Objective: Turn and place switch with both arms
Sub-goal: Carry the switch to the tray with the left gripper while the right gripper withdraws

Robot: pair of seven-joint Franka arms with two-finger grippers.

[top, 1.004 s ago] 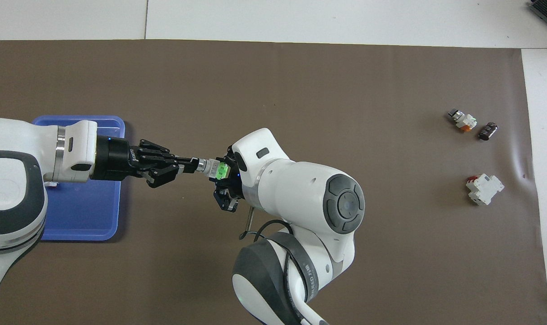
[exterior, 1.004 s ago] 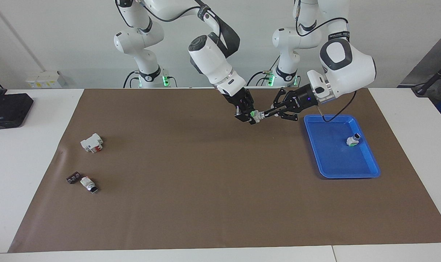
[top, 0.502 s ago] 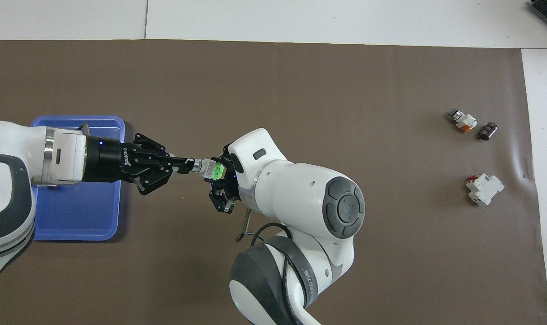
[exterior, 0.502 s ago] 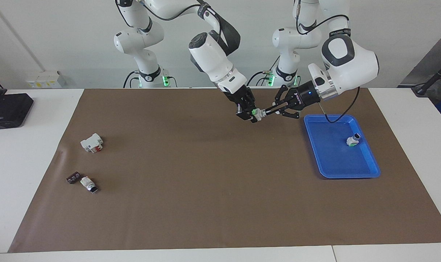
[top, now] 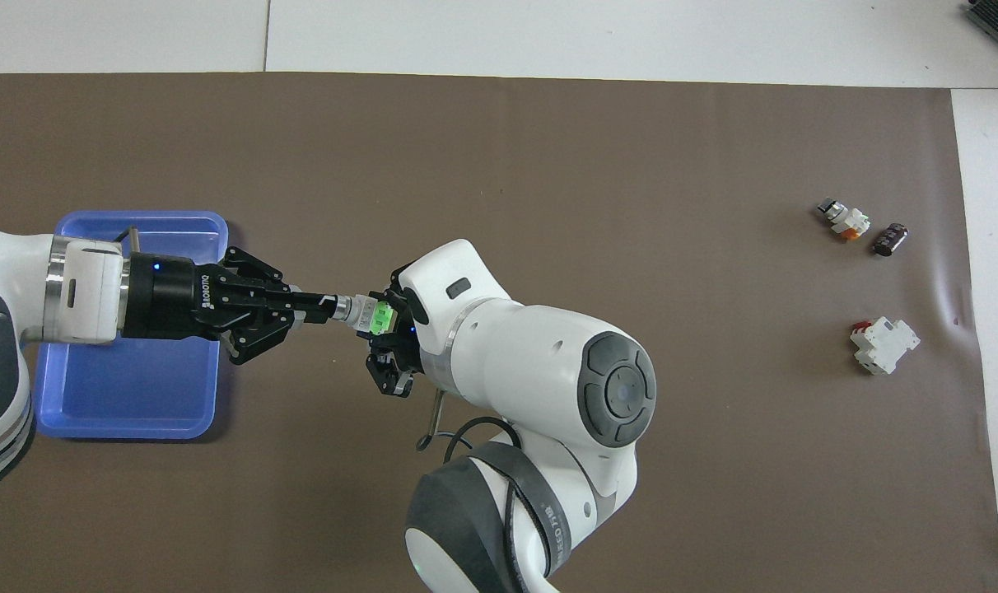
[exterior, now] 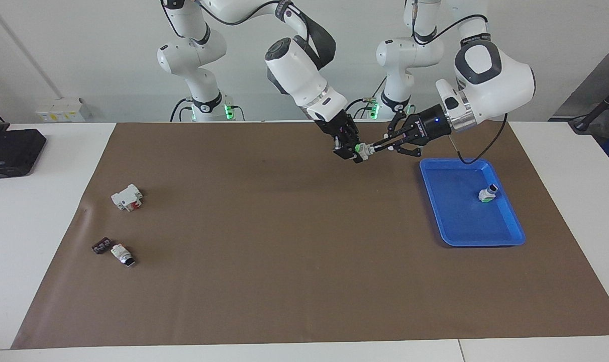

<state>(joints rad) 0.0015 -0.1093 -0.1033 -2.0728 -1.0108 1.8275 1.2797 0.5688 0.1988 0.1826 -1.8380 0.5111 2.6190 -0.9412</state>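
Overhead view is showing the small white cylindrical switch point(top: 367, 313) with its green end being pinched in mid-air between the right gripper point(top: 381, 323) and the left gripper point(top: 328, 305), both clamped on it, so the turning step seems under way, next calling for one release before carrying it to the blue plastic tray point(top: 128, 412).

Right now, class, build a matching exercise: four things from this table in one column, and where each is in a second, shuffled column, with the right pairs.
Things
1. green-ended switch
2. small white part
3. blocky white part with red
4. blue tray

Places
A. on the mat, at the right arm's end
B. inside the tray
C. in the air, clamped by the left gripper and the right gripper
D. at the left arm's end

Pairs: 1-C, 2-B, 3-A, 4-D
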